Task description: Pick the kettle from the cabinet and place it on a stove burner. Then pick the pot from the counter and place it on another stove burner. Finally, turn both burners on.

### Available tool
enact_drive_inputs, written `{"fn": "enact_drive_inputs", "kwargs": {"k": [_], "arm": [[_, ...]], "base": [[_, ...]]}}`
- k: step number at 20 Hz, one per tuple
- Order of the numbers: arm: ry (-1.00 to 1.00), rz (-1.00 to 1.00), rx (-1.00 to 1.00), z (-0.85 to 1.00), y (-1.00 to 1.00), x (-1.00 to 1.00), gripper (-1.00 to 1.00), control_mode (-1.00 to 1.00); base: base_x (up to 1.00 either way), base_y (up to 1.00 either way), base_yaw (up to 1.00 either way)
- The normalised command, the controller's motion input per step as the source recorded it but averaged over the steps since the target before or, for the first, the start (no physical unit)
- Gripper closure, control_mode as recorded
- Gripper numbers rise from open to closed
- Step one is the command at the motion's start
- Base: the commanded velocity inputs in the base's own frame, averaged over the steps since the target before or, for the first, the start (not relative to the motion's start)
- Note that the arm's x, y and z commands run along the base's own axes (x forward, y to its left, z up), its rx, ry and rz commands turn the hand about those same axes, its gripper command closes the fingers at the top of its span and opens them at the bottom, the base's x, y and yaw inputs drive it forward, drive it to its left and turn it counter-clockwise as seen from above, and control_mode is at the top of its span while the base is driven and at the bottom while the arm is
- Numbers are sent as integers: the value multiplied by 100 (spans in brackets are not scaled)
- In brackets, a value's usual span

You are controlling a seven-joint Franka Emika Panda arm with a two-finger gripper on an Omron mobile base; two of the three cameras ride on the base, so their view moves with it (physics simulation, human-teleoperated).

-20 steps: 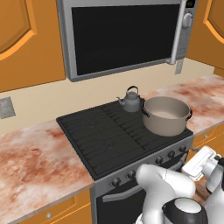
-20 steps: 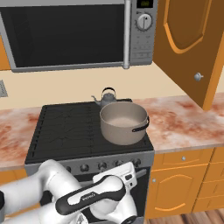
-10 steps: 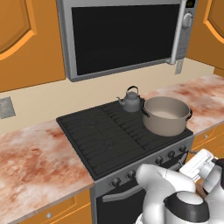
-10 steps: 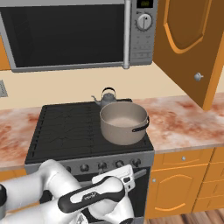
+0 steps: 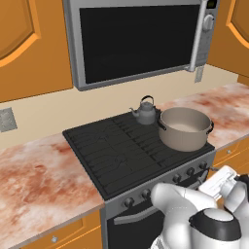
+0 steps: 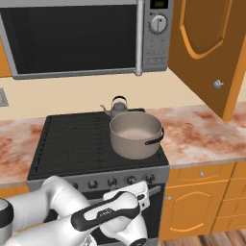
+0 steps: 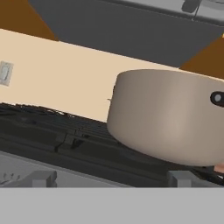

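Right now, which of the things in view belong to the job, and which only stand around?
Belong to the job:
small dark grey metal kettle
large round grey-beige metal pot
black gas cooktop with grates
row of dark knobs

Only around:
steel microwave
open orange cabinet door
marbled countertop

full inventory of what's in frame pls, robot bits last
kettle: 1, dark grey, back right burner of the stove, just behind the pot
pot: 1, grey-beige, dark side handles, front right burner
stove: 1, black grates, steel front with a row of dark knobs
counter: 1, reddish-brown and cream marble, both sides of the stove
microwave: 1, steel with dark door, above the stove
cabinet door: 1, orange, standing open at right
drawers: orange, under the counter at right
wall outlets: 2, grey, backsplash at left and right
arm: 1, white with dark joints, low in front of the oven
tool: 1, near the stove knobs
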Motion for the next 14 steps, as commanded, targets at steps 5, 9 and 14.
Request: {"fn": "enact_drive_inputs", "kwargs": {"k": [5, 9, 14], "arm": [[0, 0, 0, -9, 0, 16, -100, -100], [0, 0, 0, -19, 0, 14, -100, -100], [0, 0, 1, -21, 0, 10, -100, -100]], "base": [[0, 0, 0], [0, 0, 0], [0, 0, 0]]}}
